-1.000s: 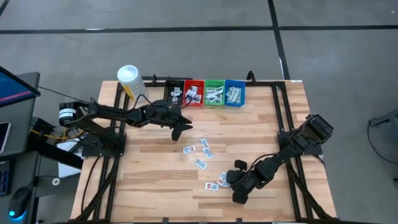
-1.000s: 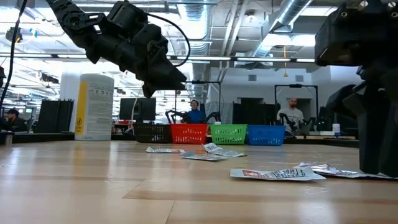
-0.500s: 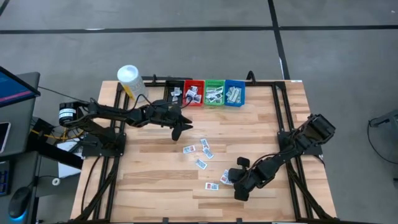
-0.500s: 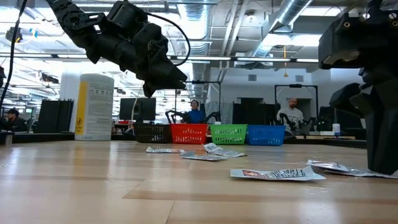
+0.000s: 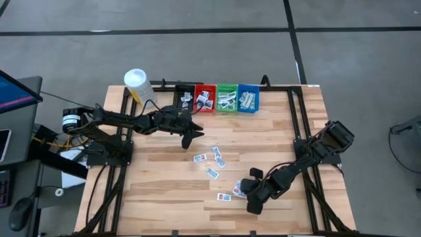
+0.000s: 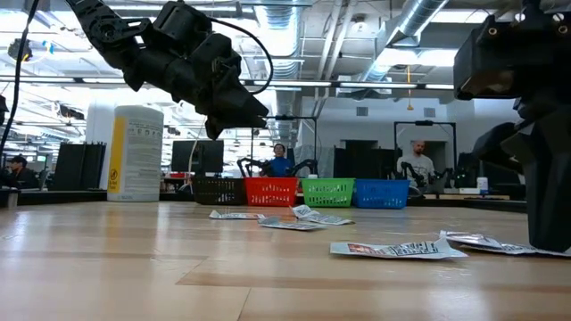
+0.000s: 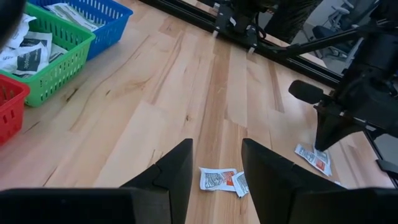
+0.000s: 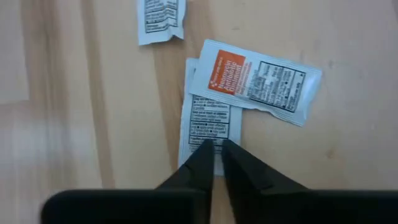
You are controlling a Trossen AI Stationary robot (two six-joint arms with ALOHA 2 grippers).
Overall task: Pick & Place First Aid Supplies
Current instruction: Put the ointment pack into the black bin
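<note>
Shifting slightly toward the table's near edge since half a second ago, the right gripper (image 5: 254,204) is resting low over the wood at the near right, while the left arm is keeping its earlier pose. Its fingers (image 8: 205,163) are standing almost closed, only a thin slit between the tips, which are pressing down over a white packet with black print (image 8: 208,127); whether that packet is actually pinched cannot be told. Just beyond the tips, an orange-labelled packet (image 8: 260,79) is overlapping it, and a third packet (image 8: 160,18) is lying farther out.

The left gripper (image 5: 187,139) is hanging above the table with its fingers (image 7: 171,171) spread and holding nothing. Ahead of them two packets (image 7: 219,180) are lying on the wood, others are scattered mid-table (image 5: 214,161), and off to one side the green bin (image 7: 38,57) and blue bin (image 7: 93,15) are holding more. Behind them a white canister (image 5: 136,84) is standing upright at the table's far left corner.
</note>
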